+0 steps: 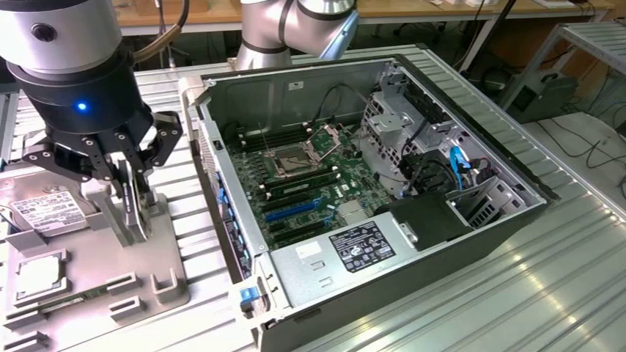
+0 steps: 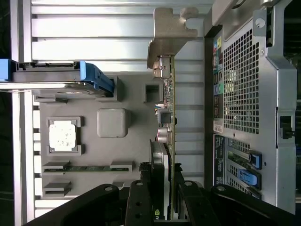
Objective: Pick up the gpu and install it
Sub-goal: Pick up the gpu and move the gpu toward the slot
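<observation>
Labels are in sight, but nothing on them reads. There's a black label (image 1: pixel 364 247) with white print on the power supply (image 1: pixel 313 273), its lettering too fine to make out. A small white sticker (image 1: pixel 309 250) sits just beside it, also illegible. Over on the desk, the hard drive (image 1: pixel 57 191) carries a white label (image 1: pixel 39 211) whose printed lines are unreadable. From the wrist view, a strip of coloured stickers (image 2: pixel 217 89) runs down the computer case (image 2: pixel 244 84), the markings too small to tell.

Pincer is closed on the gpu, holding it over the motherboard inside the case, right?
No. The pincer is closed on the gpu, but over the grey parts tray beside the case, not over the motherboard; the exterior view shows it.
</observation>
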